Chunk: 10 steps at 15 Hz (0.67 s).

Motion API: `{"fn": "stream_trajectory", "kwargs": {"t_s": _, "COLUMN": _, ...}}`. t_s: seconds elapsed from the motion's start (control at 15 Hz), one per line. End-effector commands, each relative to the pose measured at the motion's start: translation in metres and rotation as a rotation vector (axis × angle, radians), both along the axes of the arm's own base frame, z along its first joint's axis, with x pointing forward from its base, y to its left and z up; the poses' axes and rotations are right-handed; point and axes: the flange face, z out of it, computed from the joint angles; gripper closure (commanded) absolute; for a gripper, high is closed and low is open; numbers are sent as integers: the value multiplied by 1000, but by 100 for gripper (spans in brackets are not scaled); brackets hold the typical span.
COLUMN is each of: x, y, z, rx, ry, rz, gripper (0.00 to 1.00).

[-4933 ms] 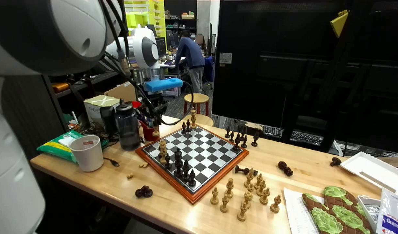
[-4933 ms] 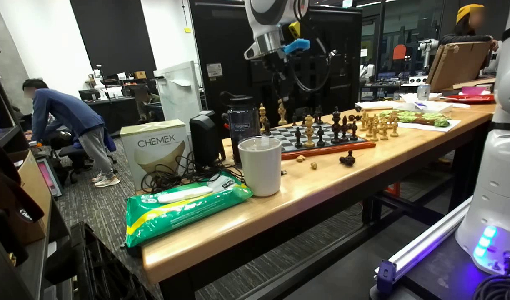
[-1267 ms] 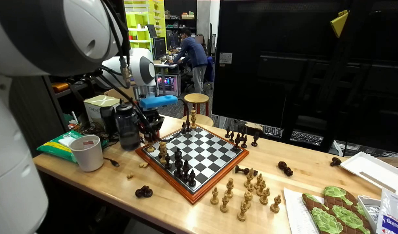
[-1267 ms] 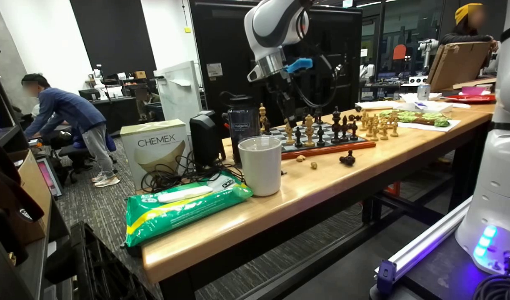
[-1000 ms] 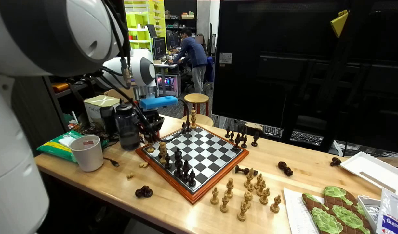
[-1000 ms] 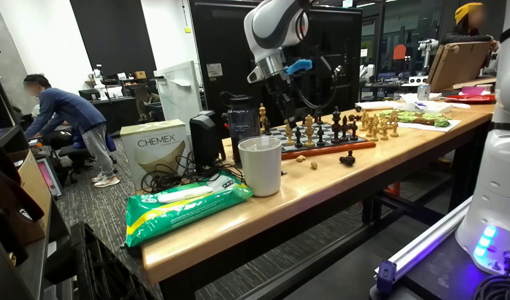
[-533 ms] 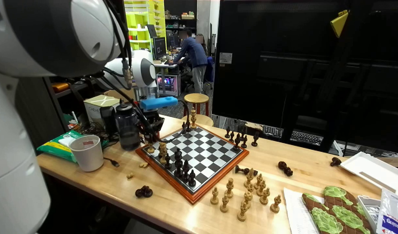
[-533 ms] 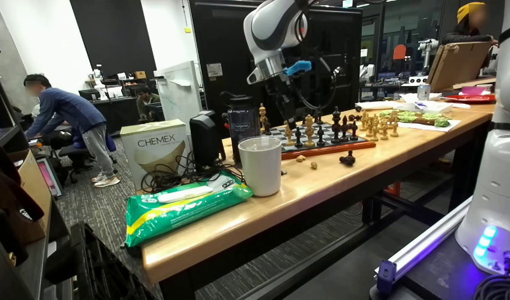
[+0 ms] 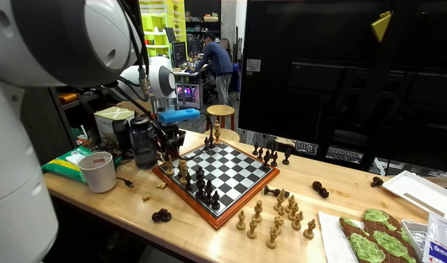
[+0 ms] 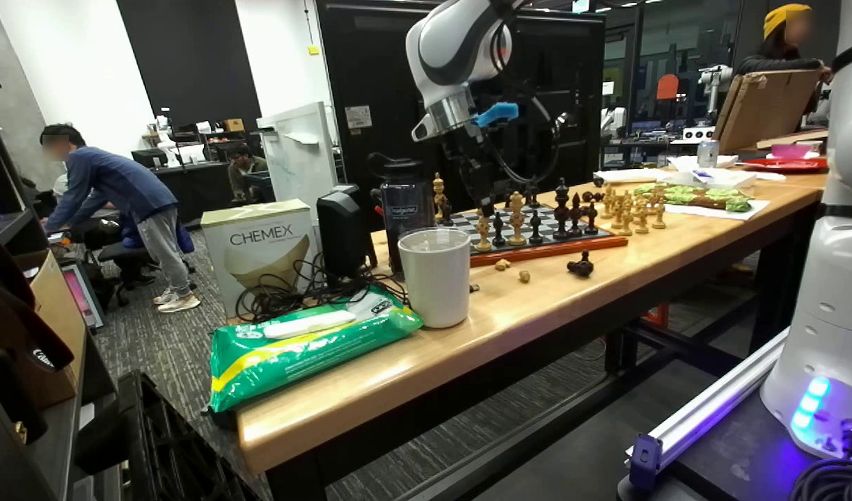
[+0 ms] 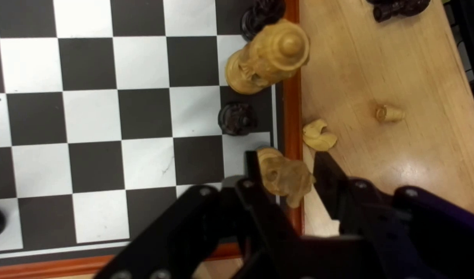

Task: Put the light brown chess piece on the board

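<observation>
With black gripper fingers (image 11: 330, 178) parted around light brown carved wooden chess piece (image 11: 287, 174); upright on the reddish-framed checkered chessboard (image 11: 144, 114) near one corner; best withdraw upward along the piece's long axis.

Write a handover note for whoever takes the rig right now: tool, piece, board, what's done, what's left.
Tool: open, jaws parted on either side of the light brown chess piece; whether they touch it cannot be made out.
Piece: looks upright, base apparently on the board near its edge, beside a dark piece.
Done: the piece is at the board, apparently set down.
Left: check it stands on its own, then probably lift straight up, clear of the dark piece.
</observation>
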Motion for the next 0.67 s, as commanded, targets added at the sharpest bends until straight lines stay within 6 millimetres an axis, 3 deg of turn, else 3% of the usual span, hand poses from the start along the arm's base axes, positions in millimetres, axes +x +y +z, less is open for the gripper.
{"fn": "stream_trajectory", "kwargs": {"t_s": 0.0, "x": 3, "y": 0, "z": 4, "rx": 5, "ry": -12, "rz": -13, "gripper": 29}}
{"fn": "stream_trajectory", "kwargs": {"t_s": 0.27, "x": 3, "y": -1, "z": 17, "rx": 7, "ry": -16, "rz": -29, "gripper": 2}}
{"fn": "stream_trajectory", "kwargs": {"t_s": 0.6, "x": 1, "y": 4, "z": 47, "rx": -18, "ry": -25, "rz": -121, "gripper": 0}}
